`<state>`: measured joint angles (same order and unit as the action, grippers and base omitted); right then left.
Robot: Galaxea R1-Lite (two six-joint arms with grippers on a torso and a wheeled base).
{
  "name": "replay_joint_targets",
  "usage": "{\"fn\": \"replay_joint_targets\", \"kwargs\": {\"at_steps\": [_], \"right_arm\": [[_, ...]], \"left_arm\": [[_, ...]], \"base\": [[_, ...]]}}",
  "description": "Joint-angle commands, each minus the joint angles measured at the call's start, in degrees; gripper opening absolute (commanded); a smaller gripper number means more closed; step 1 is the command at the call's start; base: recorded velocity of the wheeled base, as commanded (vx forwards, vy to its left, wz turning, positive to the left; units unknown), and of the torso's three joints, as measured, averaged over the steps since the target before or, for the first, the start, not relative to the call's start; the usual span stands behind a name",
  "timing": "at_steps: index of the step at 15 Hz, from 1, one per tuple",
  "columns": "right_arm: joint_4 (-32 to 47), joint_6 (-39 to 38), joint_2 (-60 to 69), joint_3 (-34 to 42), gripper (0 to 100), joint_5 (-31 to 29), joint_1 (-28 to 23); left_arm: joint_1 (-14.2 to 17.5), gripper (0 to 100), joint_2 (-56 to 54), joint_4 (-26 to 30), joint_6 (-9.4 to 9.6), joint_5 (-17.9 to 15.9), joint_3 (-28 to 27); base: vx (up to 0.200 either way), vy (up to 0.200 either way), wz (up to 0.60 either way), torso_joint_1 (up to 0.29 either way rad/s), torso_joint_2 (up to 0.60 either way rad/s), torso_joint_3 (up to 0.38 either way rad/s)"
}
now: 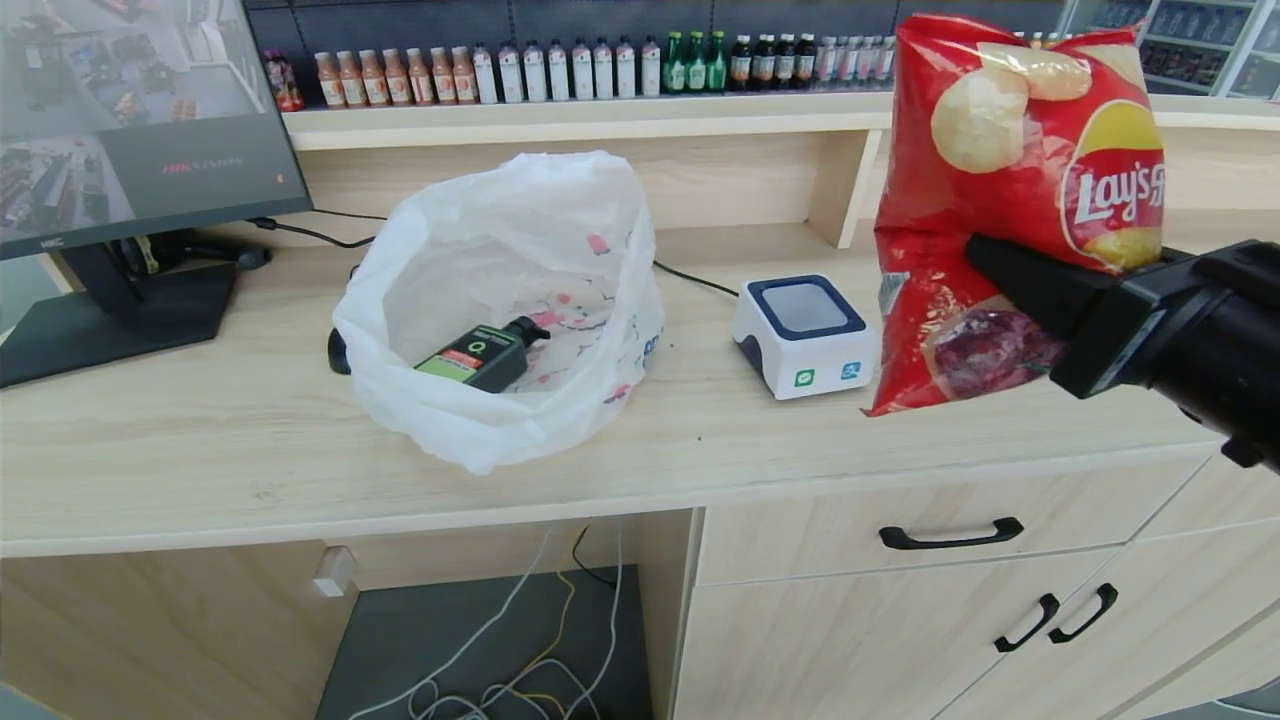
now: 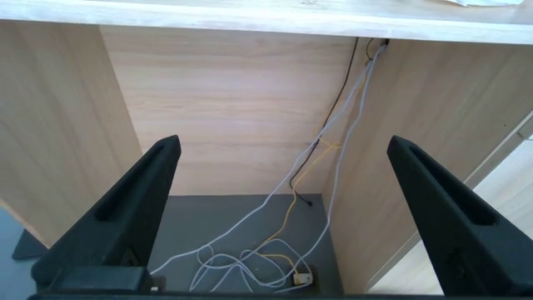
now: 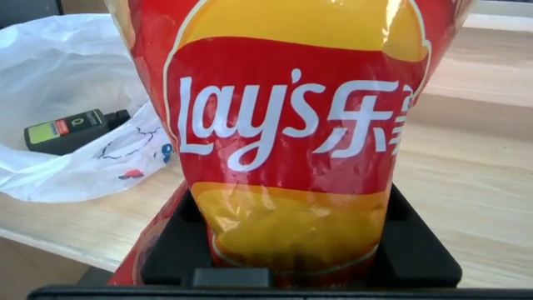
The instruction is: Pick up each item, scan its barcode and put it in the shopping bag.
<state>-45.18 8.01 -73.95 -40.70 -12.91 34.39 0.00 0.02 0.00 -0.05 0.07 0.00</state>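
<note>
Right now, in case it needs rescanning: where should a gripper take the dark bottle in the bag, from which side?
Probably mid-body, across its width, from above through the open mouth of the shopping bag: the dark bottle lies flat, label up, and the bag's walls block the sides.

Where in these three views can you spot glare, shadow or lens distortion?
Head view: the counter edge looks slightly bowed, suggesting a wide lens; soft shadow under the shopping bag. Right wrist view: sheen on the chip bag in the right end effector. Left wrist view: even light, no glare.
</note>
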Motion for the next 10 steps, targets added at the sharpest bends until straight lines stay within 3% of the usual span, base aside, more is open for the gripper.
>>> {"fn": "replay_joint_targets", "kwargs": {"at_steps": [1,5,10], "right_arm": [[0.00,0.08,-4.27,-4.21,0,-0.71,0.33],[0.09,0.25,-8.23,-5.88,0,-4.49,0.85],[0.09,2.19,-12.89,-9.22,0,-4.93,0.68]], "left_arm": [[0.00,100,-0.02,0.00,-0.04,0.01,0.00],[0.00,100,-0.02,0.00,-0.04,0.01,0.00],[0.00,100,-0.02,0.00,-0.04,-0.07,0.00]], "base": [[0.000,0.000,0.00,0.000,0.00,0.000],[0.000,0.000,0.00,0.000,0.00,0.000],[0.000,0.000,0.00,0.000,0.00,0.000]]}}
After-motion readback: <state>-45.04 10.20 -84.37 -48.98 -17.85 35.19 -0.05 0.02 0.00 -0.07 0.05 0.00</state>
